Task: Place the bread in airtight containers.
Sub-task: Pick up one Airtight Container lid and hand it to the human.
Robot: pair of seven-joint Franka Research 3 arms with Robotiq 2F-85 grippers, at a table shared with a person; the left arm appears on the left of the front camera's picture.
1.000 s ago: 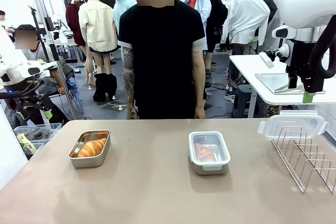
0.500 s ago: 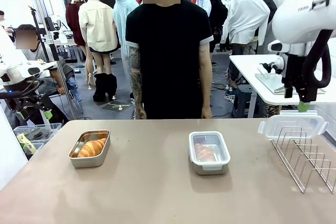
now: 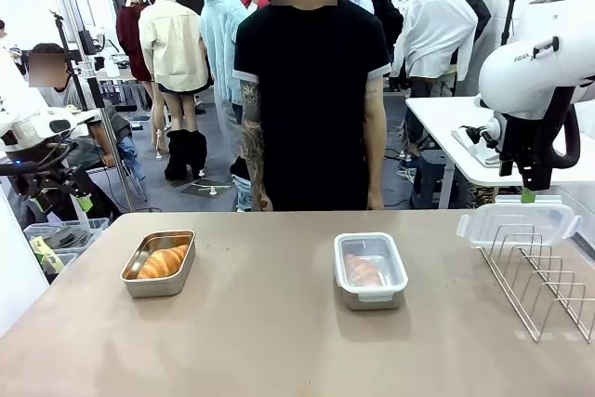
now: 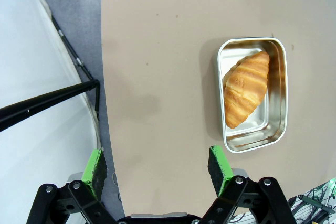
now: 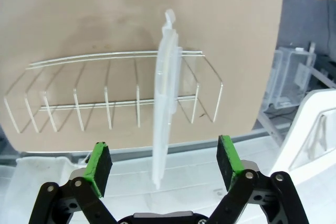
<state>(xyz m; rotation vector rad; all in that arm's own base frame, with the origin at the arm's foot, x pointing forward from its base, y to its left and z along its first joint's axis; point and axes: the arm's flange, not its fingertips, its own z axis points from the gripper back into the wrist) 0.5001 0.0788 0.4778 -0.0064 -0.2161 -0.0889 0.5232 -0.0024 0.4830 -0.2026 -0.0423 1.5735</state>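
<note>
One croissant lies in an uncovered steel tin on the table's left. A second croissant shows through the translucent lid of a closed tin near the middle. A spare lid rests on the wire rack at the right. My right gripper hangs just above that lid, open. In the right wrist view the lid stands on edge in line between the open fingers of the right gripper. My left gripper is open, off the table's left edge, beside the open tin and its croissant.
A person in a black shirt stands at the far side, arms down. Plastic bins sit beyond the table's left edge. The rack takes up the right end. Bare tabletop lies along the front.
My right arm has come down and slightly left, bringing its gripper closer to the lid on the rack. The person has shifted a little to the right. The left arm has not moved.
</note>
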